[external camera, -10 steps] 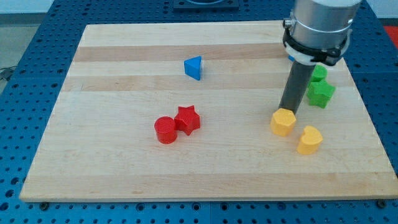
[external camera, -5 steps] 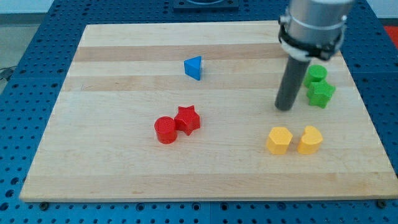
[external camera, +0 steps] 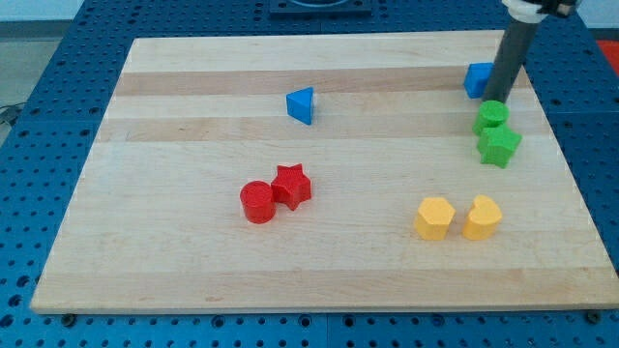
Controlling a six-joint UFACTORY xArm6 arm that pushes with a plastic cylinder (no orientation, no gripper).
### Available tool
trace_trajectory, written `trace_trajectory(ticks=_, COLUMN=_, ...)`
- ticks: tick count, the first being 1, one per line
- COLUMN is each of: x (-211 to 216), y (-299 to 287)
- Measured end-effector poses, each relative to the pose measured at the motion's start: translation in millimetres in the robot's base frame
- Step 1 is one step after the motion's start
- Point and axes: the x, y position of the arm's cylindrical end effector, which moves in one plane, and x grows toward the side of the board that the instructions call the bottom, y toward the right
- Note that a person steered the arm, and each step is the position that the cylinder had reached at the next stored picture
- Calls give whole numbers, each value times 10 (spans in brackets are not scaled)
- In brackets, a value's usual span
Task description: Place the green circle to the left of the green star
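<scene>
The green circle [external camera: 491,117] sits near the board's right edge, touching the green star [external camera: 499,146] just below it. My tip [external camera: 499,99] stands right above the green circle, at its top edge, close to or touching it. The rod rises from there to the view's top right and covers part of a blue block [external camera: 477,79].
A blue triangle [external camera: 302,104] lies at the upper middle. A red circle [external camera: 257,202] and red star [external camera: 291,186] touch at the centre left. Two yellow blocks [external camera: 434,217] [external camera: 482,217] lie side by side at the lower right. The board's right edge [external camera: 563,145] is near the green blocks.
My tip has moved from beside the yellow block up and to the right, to above the green circle. The left yellow block ended lower, next to the other. A blue block became visible.
</scene>
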Motion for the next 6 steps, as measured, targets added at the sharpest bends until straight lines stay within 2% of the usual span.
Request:
trace_trajectory(ticks=1, x=122, y=230)
trace_trajectory(ticks=3, x=236, y=228)
trace_trajectory(ticks=4, x=236, y=48)
trace_trajectory(ticks=6, x=358, y=-883)
